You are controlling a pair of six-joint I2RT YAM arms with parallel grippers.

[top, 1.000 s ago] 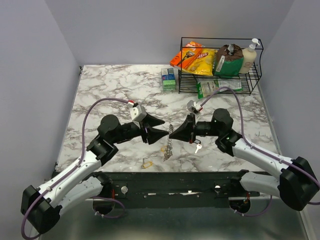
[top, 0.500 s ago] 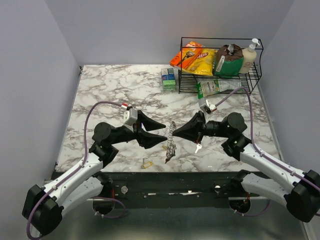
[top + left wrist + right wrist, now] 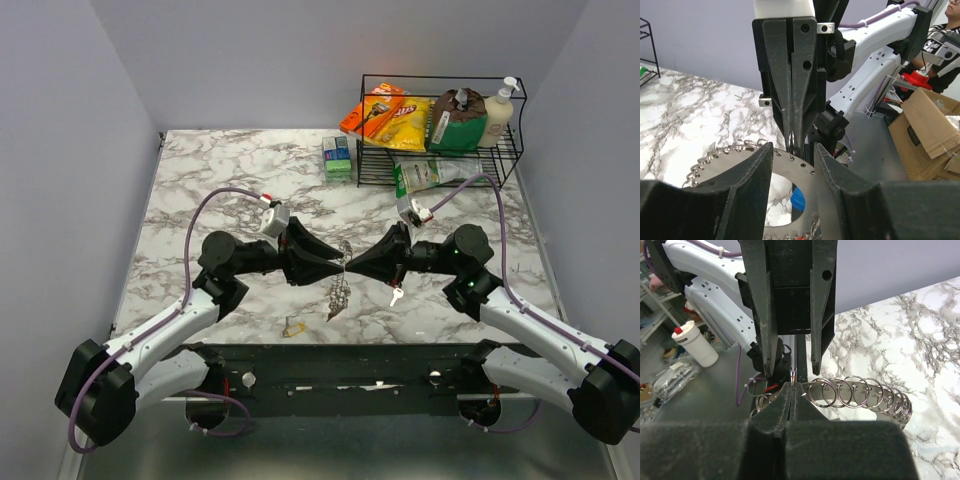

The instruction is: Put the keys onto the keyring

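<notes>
Two robot arms meet tip to tip over a marbled table [image 3: 220, 180]. Nearest the arm bases, down and out from the left gripper [image 3: 333, 266], a small yellowish piece [image 3: 292, 327], perhaps a yellow-headed key, lies on the table. Just under the right gripper [image 3: 356, 268] is a silver key [image 3: 397, 296]; whether it hangs or lies flat cannot be told. Between the two grippers dangles the keyring [image 3: 340, 285], a flat silver band strung with a row of small split rings. The right gripper is fully closed, pinching one thin ring at its very tips. The left gripper faces it with fingers partly apart on either side of the band, gripping nothing. Beyond both grippers stand small boxes [image 3: 338, 158] and a black wire rack [image 3: 440, 77] of groceries. The pinch looks slight: a nudge from the left fingers could knock the ring free and drop the keyring, or they might close on the band instead.
</notes>
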